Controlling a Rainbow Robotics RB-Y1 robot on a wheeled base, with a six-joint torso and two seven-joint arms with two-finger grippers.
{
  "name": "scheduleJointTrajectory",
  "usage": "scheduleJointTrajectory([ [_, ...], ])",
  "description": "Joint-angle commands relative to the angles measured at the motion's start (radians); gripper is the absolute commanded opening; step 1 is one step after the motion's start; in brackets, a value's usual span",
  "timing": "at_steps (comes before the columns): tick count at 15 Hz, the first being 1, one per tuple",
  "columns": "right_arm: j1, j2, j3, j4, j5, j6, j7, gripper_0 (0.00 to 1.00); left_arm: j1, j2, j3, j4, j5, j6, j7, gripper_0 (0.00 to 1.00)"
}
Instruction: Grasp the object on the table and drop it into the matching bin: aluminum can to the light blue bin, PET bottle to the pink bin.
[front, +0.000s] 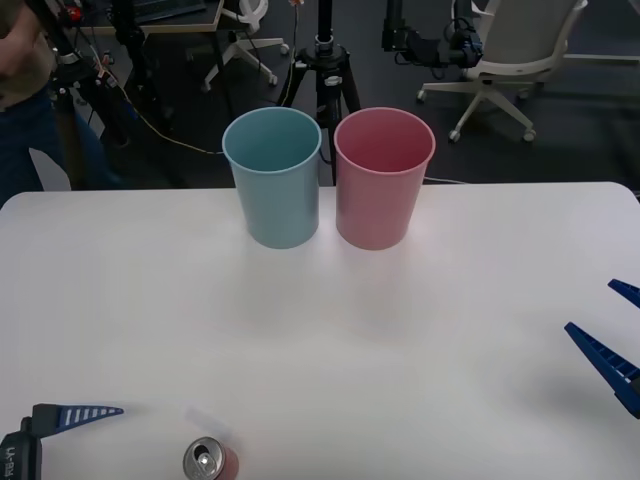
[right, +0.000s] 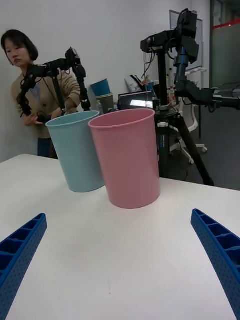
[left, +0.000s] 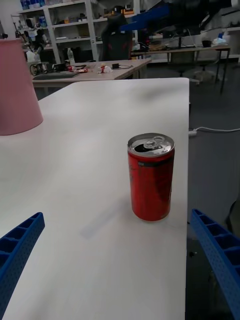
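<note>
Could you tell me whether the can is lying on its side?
No, the aluminum can stands upright on the table, its pull-tab top facing up.

A dark floor is stretching beyond the far edge. A black tripod is standing at twelve o'clock, a white office chair is sitting at one o'clock, and shelving is lining a pale wall.

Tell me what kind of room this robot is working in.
Most likely a robotics lab or office workspace. Behind the white table stand a camera tripod and a rolling office chair, and the left wrist view shows desks and stocked shelving.
</note>
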Motion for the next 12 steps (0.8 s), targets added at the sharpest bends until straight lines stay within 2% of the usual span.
scheduleJointTrajectory([
  [1,0.000,0.000,0.000,0.000,0.000,0.000,0.000,1.00,-0.006,-0.035,0.000,0.000,-0.018,0.026,-0.005,1.00],
  [8,0.000,0.000,0.000,0.000,0.000,0.000,0.000,1.00,-0.017,-0.118,0.000,0.001,-0.109,0.038,-0.021,1.00],
  [12,0.000,0.000,0.000,0.000,0.000,0.000,0.000,1.00,-0.024,-0.169,0.000,0.001,-0.129,0.060,-0.024,1.00],
])
